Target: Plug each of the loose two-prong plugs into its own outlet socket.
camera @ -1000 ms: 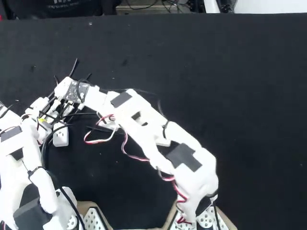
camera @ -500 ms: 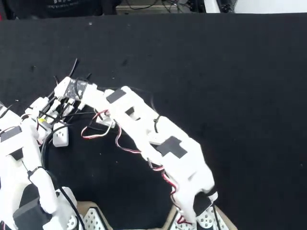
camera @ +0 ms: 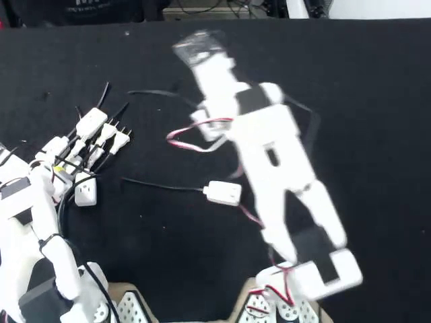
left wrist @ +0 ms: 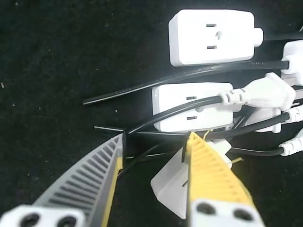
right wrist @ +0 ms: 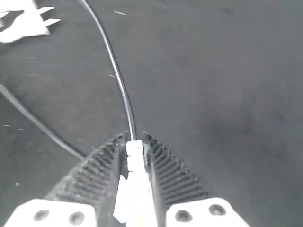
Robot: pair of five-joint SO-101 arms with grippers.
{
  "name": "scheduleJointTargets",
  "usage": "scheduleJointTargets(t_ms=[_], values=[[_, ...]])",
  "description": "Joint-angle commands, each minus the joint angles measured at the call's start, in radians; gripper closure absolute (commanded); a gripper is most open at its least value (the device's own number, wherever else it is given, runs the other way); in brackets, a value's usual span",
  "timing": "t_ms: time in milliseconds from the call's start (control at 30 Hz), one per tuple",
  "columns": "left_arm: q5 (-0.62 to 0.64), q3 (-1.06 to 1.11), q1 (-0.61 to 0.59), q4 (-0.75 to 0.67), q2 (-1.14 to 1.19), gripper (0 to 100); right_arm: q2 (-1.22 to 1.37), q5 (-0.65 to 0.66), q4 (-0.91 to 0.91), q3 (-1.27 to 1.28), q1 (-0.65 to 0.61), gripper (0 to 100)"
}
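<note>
Right fingers (right wrist: pixel 97 184) are pinching a light white plug (right wrist: pixel 134 158) by its body; left fingers (left wrist: pixel 208 175) are gaping. Its stiff cord (right wrist: pixel 113 71) is probably tugging sideways.

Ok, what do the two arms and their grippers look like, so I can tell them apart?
Both arms are blocky white plastic with black patches. The right arm carries looping red-and-white wires; the left arm has a black cable. The left gripper has one grey and one yellow ribbed finger; the right gripper has two dark ribbed fingers.
</note>
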Motion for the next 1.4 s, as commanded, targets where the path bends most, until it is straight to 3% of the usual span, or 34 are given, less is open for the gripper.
scheduleJointTargets(t_ms=[0, 133, 267, 533, 733, 967, 1033, 1133, 1233, 1367], values=[[0.014, -0.030, -0.008, -0.011, -0.032, 79, -0.252, -0.015, 0.005, 0.180, 0.187, 98.8], [0.014, -0.028, -0.008, -0.011, -0.032, 79, -0.375, -0.021, 0.000, 0.403, 0.331, 98.8], [0.014, -0.025, 0.004, -0.011, -0.031, 79, -0.446, -0.014, -0.147, 0.661, 0.427, 98.8], [0.008, 0.012, 0.113, -0.012, -0.032, 79, -0.509, 0.002, -0.499, 1.063, 0.448, 97.7], [0.006, 0.019, 0.176, -0.014, -0.025, 79, -0.498, 0.170, -0.405, 1.061, 0.342, 78.9], [0.006, 0.021, 0.188, -0.014, -0.023, 79, -0.628, 0.259, -0.043, 0.748, 0.393, 80.8], [0.006, 0.021, 0.188, -0.014, -0.023, 79, -0.670, 0.351, 0.014, 0.656, 0.417, 80.8], [0.006, 0.021, 0.185, -0.014, -0.023, 79, -0.711, 0.615, -0.038, 0.641, 0.474, 80.8], [0.006, 0.021, 0.182, -0.014, -0.023, 79, -0.713, 0.905, -0.157, 0.745, 0.522, 80.8], [0.006, 0.021, 0.182, -0.014, -0.023, 79, -0.713, 1.181, -0.347, 0.984, 0.534, 80.5]])
